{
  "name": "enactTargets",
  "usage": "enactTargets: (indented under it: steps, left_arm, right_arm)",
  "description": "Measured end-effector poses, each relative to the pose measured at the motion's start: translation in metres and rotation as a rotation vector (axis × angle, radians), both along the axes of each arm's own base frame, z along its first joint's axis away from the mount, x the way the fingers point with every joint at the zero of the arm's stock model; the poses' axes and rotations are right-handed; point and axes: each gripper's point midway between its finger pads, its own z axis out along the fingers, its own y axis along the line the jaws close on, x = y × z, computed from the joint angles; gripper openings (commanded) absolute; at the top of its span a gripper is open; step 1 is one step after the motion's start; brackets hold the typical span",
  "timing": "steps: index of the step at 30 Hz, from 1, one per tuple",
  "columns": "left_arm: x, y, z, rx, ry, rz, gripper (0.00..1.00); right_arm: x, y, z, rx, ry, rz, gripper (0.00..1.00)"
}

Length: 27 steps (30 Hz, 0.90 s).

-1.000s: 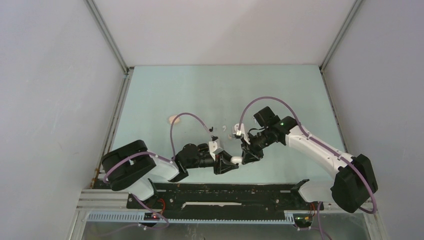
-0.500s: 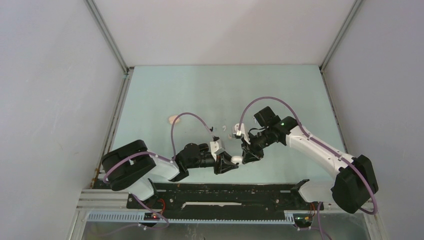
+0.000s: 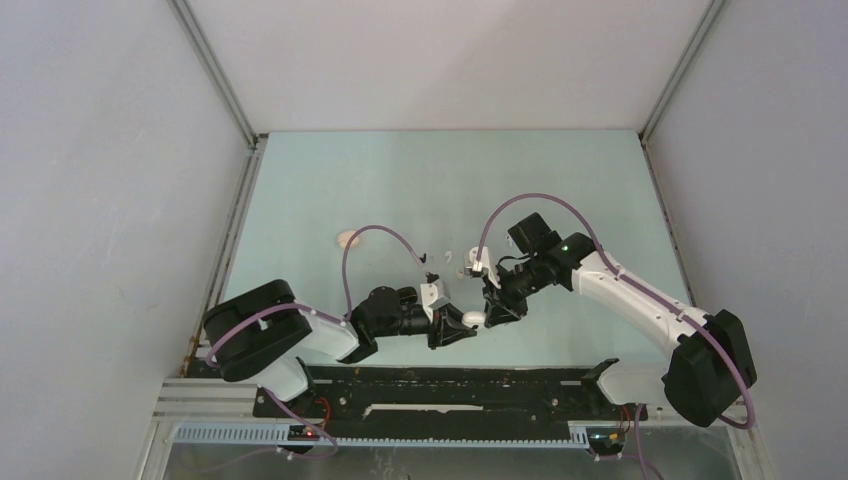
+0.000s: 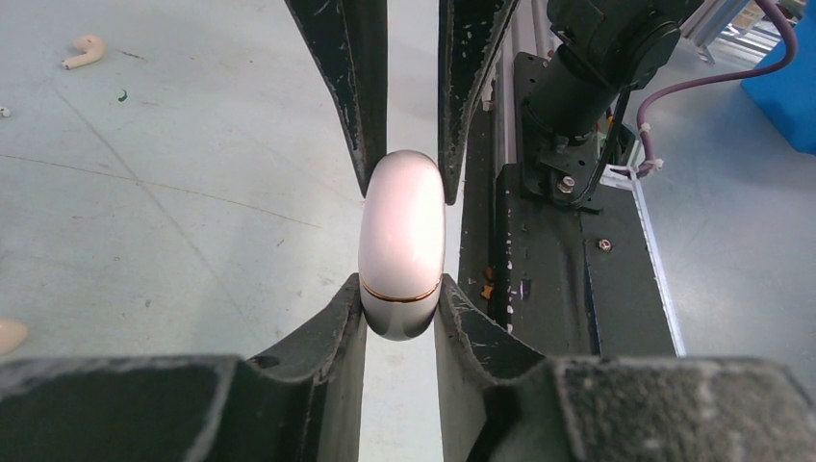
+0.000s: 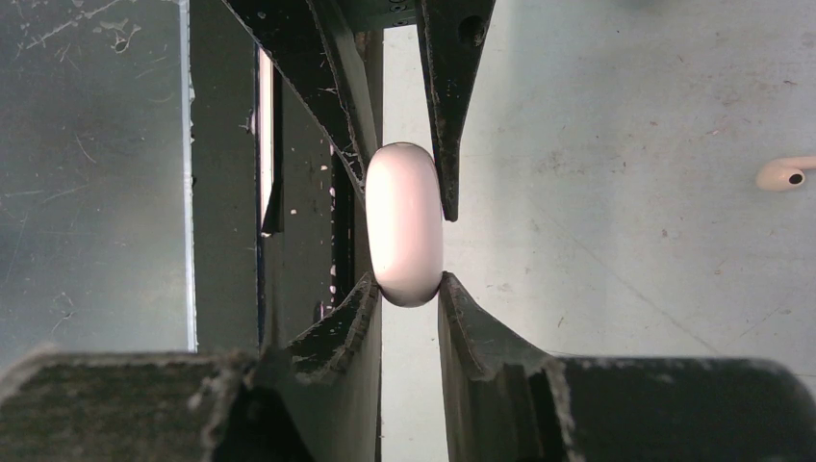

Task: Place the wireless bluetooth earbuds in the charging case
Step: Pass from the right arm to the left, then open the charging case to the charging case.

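Low at the centre of the overhead view, just above the black mounting rail [image 3: 450, 385], the glossy white, pill-shaped charging case [image 3: 473, 319] sits pinched between both hands. Its lid looks closed, and in the left wrist view a thin gold seam rings it near the lower end. The left hand [image 4: 401, 289] is clamped on that lower end, with one black finger [image 4: 332, 322] pressed to each flank. The right hand's two fingers come down from the top of that frame and touch the case's upper end. The right wrist view shows the mirror of this. There the right hand [image 5: 409, 284] is clamped on the lower end of the case, its pads touching both sides, and the left hand's fingers reach in from the top to the other end.

A beige stemmed earbud [image 4: 85, 50] lies loose on the pale blue-green worktop [image 3: 400, 180] at the upper left of the left wrist view, well apart from the case. A pale stemmed earbud [image 5: 784, 174] lies at the right edge of the right wrist view. Overhead, a white speck [image 3: 449, 256] and a dark speck [image 3: 425, 259] rest just above the hands, too small to make out. A beige blob [image 3: 347, 238] sits further left. Purple cables [image 3: 375, 235] arc over both arms.
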Motion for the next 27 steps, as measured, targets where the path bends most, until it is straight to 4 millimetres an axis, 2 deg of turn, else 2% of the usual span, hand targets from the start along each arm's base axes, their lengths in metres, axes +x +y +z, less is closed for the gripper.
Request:
enactTargets:
  steps: [5, 10, 13, 21, 27]
  left_arm:
    - [-0.001, 0.000, 0.000, 0.000, -0.003, -0.005, 0.10]
    - [-0.001, 0.000, 0.000, 0.000, -0.006, -0.010, 0.01]
    - [-0.004, 0.000, 0.000, 0.000, -0.006, -0.023, 0.00]
    - [-0.005, -0.001, 0.000, 0.000, -0.031, -0.036, 0.00]
    - [-0.006, -0.002, 0.000, 0.003, -0.050, -0.034, 0.00]
  right_arm:
    - [0.000, 0.000, 0.000, -0.001, 0.001, 0.000, 0.23]
    - [-0.001, 0.000, 0.001, 0.003, 0.011, -0.004, 0.47]
    - [-0.001, 0.002, 0.004, 0.025, 0.035, -0.016, 0.54]
    - [0.002, 0.002, 0.007, 0.061, 0.121, -0.063, 0.56]
    - [0.015, 0.002, 0.011, 0.078, 0.217, -0.119, 0.54]
